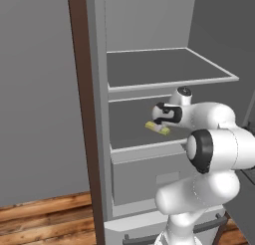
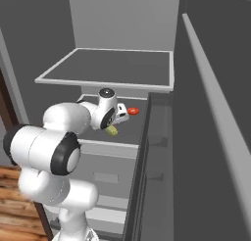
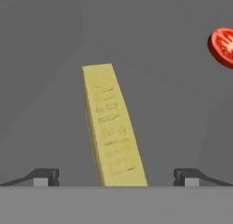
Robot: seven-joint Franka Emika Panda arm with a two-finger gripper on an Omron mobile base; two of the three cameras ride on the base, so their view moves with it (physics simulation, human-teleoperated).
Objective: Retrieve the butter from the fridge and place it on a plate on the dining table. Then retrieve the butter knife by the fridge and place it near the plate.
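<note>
1. A tall light-grey fridge (image 1: 99, 114) stands with its door swung aside, so its grey inner shelves are on show. It serves as the landmark for everything below.
2. The white robot arm reaches into the fridge at the level of the middle shelf (image 1: 129, 132), which lies under a wider upper shelf (image 1: 164, 67).
3. The butter (image 3: 113, 127), a small pale-yellow rectangular stick, lies flat on that middle shelf inside the fridge, near the shelf's front edge in the left base view.
4. The pincer (image 3: 116, 176) hangs just over the butter with its two dark fingertips (image 3: 45, 176) spread wide, one on each side of the stick. In the hand view, neither tip touches the butter, and nothing is gripped.
5. In the hand view, the stick runs lengthwise between the two tips, slightly tilted.
6. A round red slice, like a tomato slice (image 3: 222, 46), rests on the same fridge shelf, apart from the butter and further toward the open door side.
7. Outside the fridge, a wooden floor (image 1: 45, 219) shows at its foot.
</note>
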